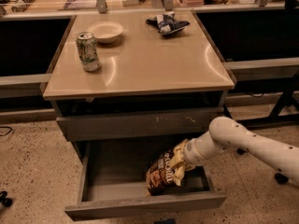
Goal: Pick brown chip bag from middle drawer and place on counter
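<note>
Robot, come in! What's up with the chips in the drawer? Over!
Gripper in wide grey metal middle drawer, at top end of glossy dark brown chip bag. Bag not yet on beige counter. Counter carries green soda can, pale bowl, blue-and-white bag.

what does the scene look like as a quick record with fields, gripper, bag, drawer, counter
gripper: inside the open middle drawer, at the cream-yellow end of the brown chip bag
brown chip bag: in the drawer's right half, upper end toward the gripper
middle drawer: pulled out
counter: holds soda can, bowl, blue-and-white bag
task: bag not yet on counter
</note>
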Action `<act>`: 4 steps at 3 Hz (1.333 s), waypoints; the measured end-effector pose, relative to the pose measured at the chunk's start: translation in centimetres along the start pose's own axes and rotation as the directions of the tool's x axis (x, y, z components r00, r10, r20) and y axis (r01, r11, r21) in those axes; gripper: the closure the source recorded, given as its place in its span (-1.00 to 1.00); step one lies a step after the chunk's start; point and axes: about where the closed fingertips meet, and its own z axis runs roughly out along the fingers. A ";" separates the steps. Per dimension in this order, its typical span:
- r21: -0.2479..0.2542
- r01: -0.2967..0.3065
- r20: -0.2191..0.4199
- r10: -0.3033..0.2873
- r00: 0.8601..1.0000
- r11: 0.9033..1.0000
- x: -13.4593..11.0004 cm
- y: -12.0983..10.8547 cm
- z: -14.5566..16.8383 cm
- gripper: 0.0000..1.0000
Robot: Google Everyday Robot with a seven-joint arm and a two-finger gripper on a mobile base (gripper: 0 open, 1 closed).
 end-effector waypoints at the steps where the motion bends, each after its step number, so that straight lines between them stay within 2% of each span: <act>1: -0.048 -0.006 -0.048 0.004 0.999 0.999 -0.2 -2.7 -2.7 1.00; 2: -0.095 0.022 -0.097 -0.032 0.995 0.995 -0.2 -6.1 -6.4 1.00; 3: -0.157 0.099 -0.150 -0.123 0.981 0.983 0.2 -11.7 -12.1 1.00; 4: -0.157 0.099 -0.150 -0.123 0.981 0.983 0.2 -11.7 -12.1 1.00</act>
